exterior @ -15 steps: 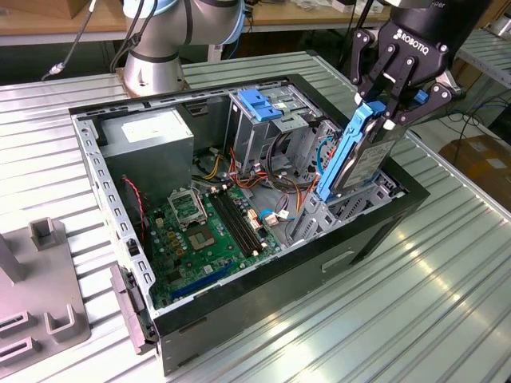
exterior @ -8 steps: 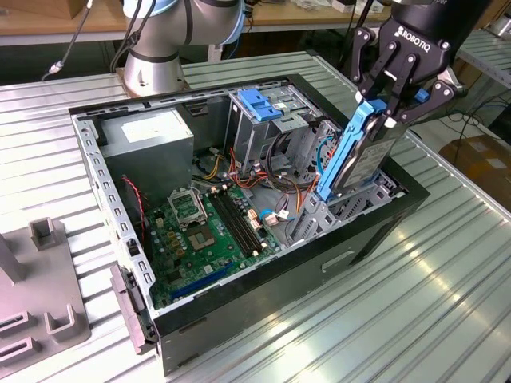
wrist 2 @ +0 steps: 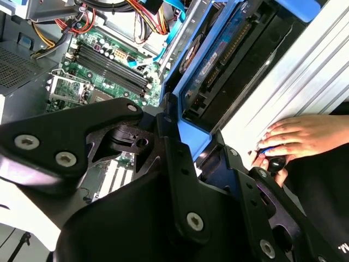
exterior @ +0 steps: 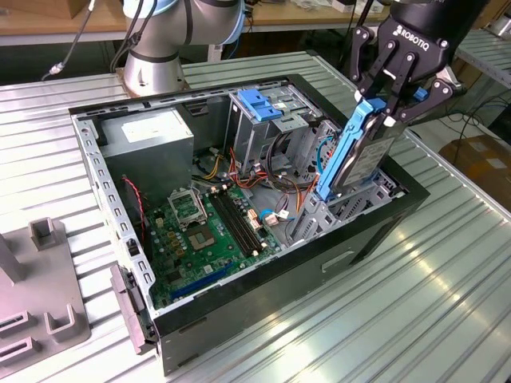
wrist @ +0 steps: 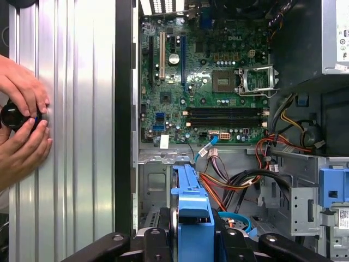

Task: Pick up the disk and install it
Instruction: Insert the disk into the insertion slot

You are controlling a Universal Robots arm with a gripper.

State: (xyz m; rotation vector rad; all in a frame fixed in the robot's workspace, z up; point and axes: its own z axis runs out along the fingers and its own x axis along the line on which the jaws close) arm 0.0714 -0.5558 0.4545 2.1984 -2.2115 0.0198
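Grip state: the gripper is clamped on the disk. You see it steeply tilted, lower end inside the open computer case.

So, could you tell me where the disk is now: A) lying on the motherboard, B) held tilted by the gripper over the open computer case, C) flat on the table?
B: the gripper clamps the disk by its upper end, its lower end slanting into the computer case.
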